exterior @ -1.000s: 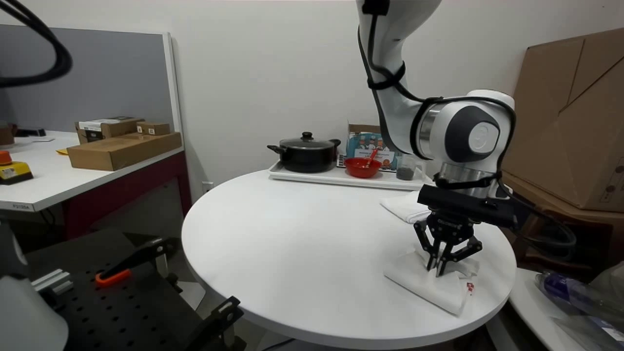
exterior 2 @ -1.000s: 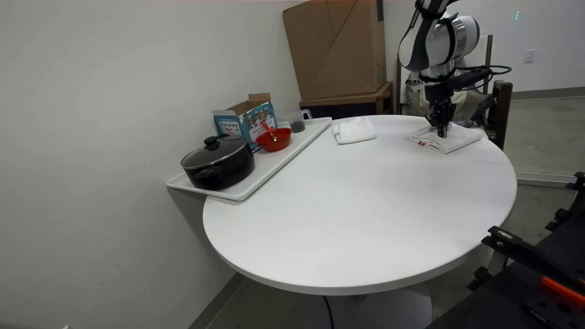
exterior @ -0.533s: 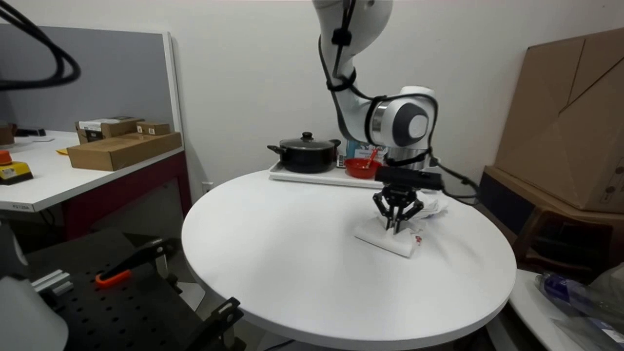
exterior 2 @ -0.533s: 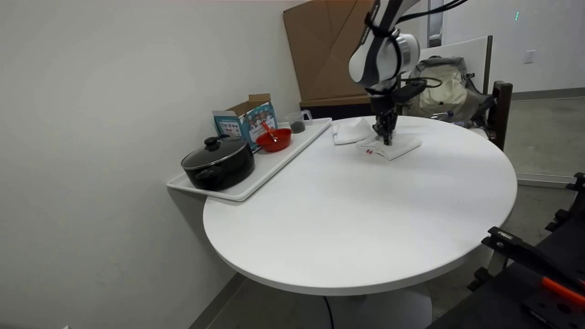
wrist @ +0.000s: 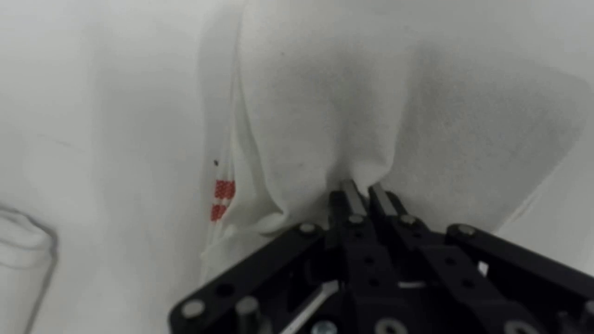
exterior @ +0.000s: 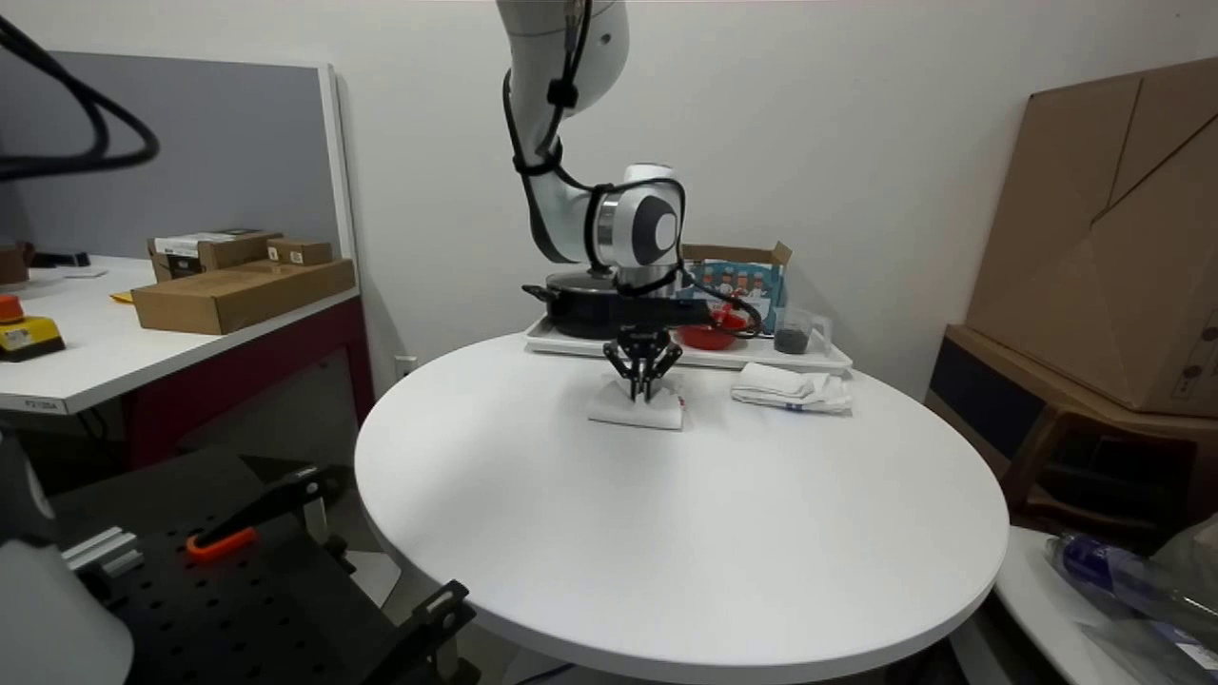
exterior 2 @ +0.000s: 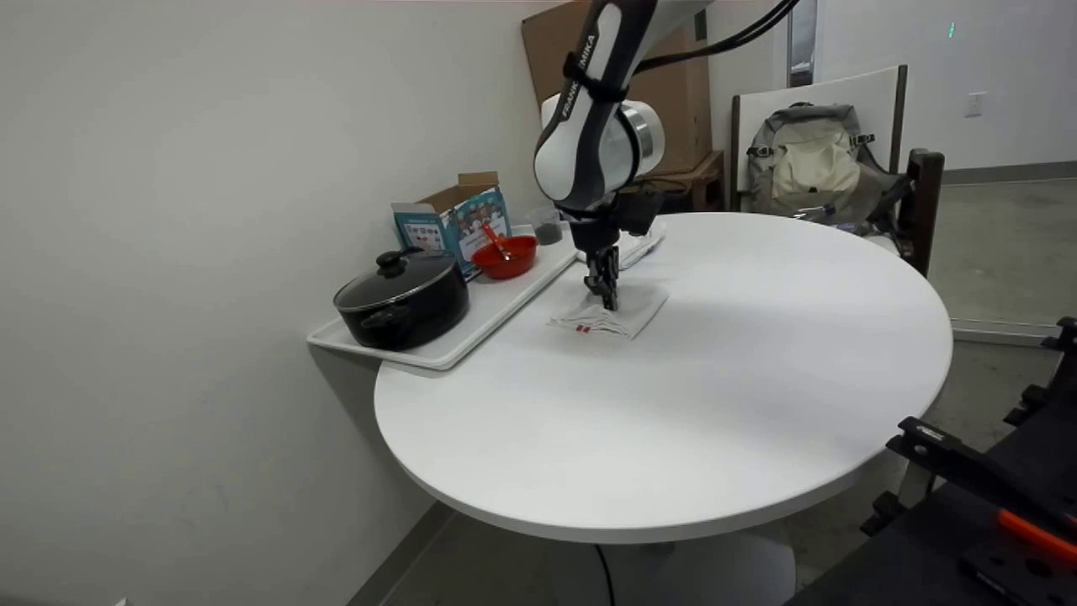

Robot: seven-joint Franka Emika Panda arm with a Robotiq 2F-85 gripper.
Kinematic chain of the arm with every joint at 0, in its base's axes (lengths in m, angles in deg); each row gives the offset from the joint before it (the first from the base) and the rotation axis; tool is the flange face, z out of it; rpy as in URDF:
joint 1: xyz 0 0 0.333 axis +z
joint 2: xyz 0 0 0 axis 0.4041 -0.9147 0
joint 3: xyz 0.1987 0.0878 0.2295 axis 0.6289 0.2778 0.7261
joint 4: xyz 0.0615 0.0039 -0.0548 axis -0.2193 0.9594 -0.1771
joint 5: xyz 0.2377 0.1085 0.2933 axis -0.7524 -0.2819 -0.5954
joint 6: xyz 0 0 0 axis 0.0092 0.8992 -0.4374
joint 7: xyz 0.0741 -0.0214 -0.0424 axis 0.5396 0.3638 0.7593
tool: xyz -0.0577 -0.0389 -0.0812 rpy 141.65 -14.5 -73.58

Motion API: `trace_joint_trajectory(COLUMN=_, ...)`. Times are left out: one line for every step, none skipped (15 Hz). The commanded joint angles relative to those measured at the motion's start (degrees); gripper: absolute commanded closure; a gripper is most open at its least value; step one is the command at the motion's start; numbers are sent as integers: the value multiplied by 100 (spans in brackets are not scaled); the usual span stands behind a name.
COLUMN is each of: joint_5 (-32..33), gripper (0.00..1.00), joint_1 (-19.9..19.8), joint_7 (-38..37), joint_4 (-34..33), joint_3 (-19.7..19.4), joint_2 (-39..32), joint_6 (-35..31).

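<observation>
The gripper [wrist: 365, 188] is clenched on a white cloth [wrist: 297, 116], and the wrist view shows a fold of it nipped between the jaws, a detail too small to make out in both exterior views. The cloth lies on the round desk [exterior: 742, 533], near the edge that carries a long white tray [exterior 2: 484, 316]. In an exterior view its straight front edge [exterior: 633, 422] runs roughly along the tray's long side; in the wrist view the pinched ridge runs upward from the jaws. The outline looks nearly square, so its long axis cannot be told. The wrist view shows two red blocks [wrist: 224, 190] on the edge facing a second cloth [wrist: 21, 278]; in an exterior view, red marks [exterior 2: 580, 329] sit on the edge turned away from that second cloth. On the tray, a black pot [exterior 2: 404, 299] and a red bowl [exterior 2: 505, 265] show whole in an exterior view; where the arm [exterior: 566, 224] crosses them, they show only in part. A backpack [exterior 2: 812, 164] on a chair [exterior 2: 921, 210], beyond the desk's edge, shows only in an exterior view.
</observation>
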Motion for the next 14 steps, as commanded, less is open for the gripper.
trace_joint_trajectory(joint_5=239, gripper=93, joint_1=120, joint_7=226, joint_4=1004, joint_3=213, joint_2=330, joint_6=-441)
trace_joint_trajectory(joint_5=289, gripper=93, joint_1=143, joint_7=239, joint_4=1370, joint_3=251, joint_2=505, joint_6=-580)
trace_joint_trajectory(joint_5=345, gripper=93, joint_1=163, joint_7=235, joint_4=1687, joint_3=274, joint_2=653, joint_6=-713)
trace_joint_trajectory(joint_5=375, gripper=93, joint_1=158, joint_7=225, joint_4=1972, joint_3=300, joint_2=788, joint_6=-800)
trace_joint_trajectory(joint_5=416, gripper=93, joint_1=169, joint_7=160, joint_4=2269, joint_3=283, joint_2=936, joint_6=-935)
trace_joint_trajectory(joint_5=418, gripper=93, joint_1=163, joint_7=60, joint_4=2571, joint_3=257, joint_2=1101, joint_6=-1047)
trace_joint_trajectory(joint_5=428, gripper=93, joint_1=178, joint_7=-88, joint_4=2877, joint_3=170, joint_2=1270, joint_6=-1218)
trace_joint_trajectory(joint_5=405, gripper=93, joint_1=161, joint_7=-213, joint_4=3186, joint_3=110, joint_2=1455, joint_6=-1343)
trace_joint_trajectory(joint_5=353, gripper=93, joint_1=136, joint_7=-411, joint_4=3431, joint_3=5, joint_2=1617, joint_6=-1486)
trace_joint_trajectory(joint_5=297, gripper=93, joint_1=112, joint_7=-654, joint_4=3600, joint_3=-124, joint_2=1740, joint_6=-1644)
trace_joint_trajectory(joint_5=255, gripper=93, joint_1=85, joint_7=-864, joint_4=3740, joint_3=-251, joint_2=1842, joint_6=-1782)
trace_joint_trajectory(joint_5=220, gripper=93, joint_1=49, joint_7=-1022, joint_4=3856, joint_3=-361, joint_2=1931, joint_6=-1841)
trace_joint_trajectory(joint_5=148, gripper=68, joint_1=-36, joint_7=-1135, joint_4=3936, joint_3=-432, joint_2=2006, joint_6=-1847)
trace_joint_trajectory(joint_5=96, gripper=66, joint_1=-60, joint_7=-1299, joint_4=4027, joint_3=-531, joint_2=2089, joint_6=-1816)
